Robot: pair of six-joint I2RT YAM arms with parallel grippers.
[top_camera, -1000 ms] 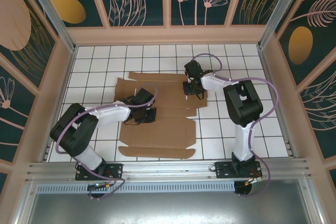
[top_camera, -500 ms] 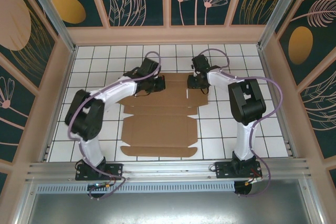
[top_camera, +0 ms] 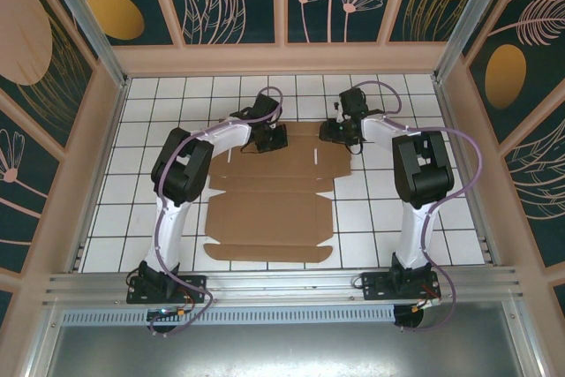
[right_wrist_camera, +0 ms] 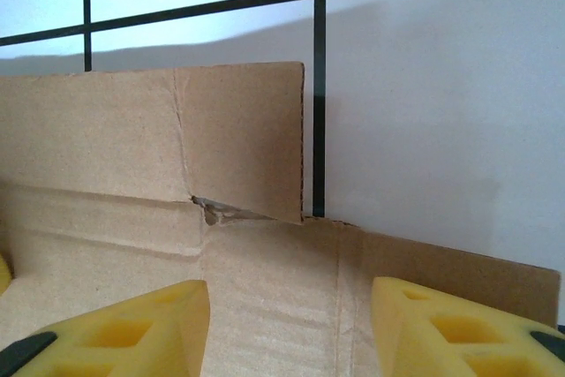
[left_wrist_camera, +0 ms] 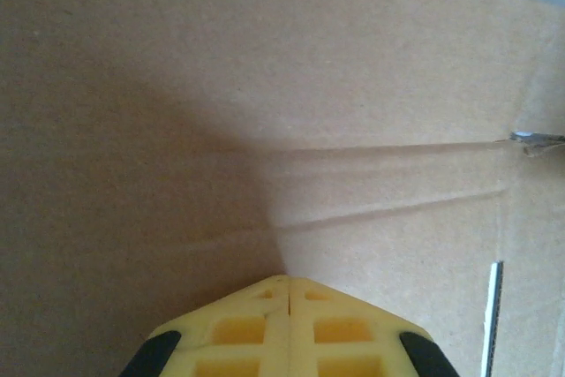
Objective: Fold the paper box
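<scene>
Two sets of jaws are set at the far edge of the paper box.
It is laid flat mid-way across the white gridded surface. The left jaws are pressed together close over its far-left panel; the right jaws are spread, empty, over the far-right corner flap. That flap is best caught at its scored crease and raised evenly, so the tear in the matte, fibrous card is not lengthened.

The left gripper held its yellow fingers pressed flat together over the paper box. Just beyond the gripper's tips, two faint creases ran off to the right. A narrow slot was cut in the cardboard well right of the gripper.
</scene>
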